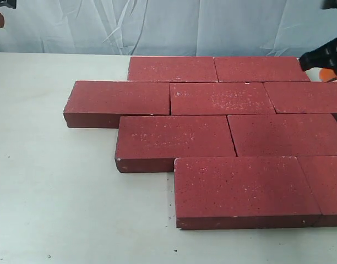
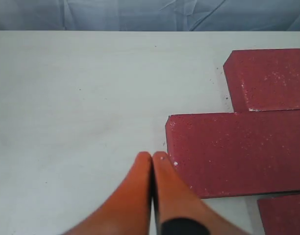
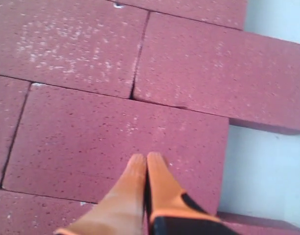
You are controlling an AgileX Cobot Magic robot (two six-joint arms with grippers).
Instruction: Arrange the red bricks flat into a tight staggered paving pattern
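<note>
Both are pinched shut and empty: the left end effector [image 2: 152, 159] beside a brick end, the right end effector [image 3: 146, 159] over the paving. Nine red bricks [image 1: 222, 99] lie flat in four tight staggered rows toward the counter's [image 1: 58, 192] three o'clock; little seems left.

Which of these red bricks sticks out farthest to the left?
The left-hand brick of the second row from the back. Its free end juts well past the left ends of all the rest, so it alone forms the pattern's leftmost corner.
</note>
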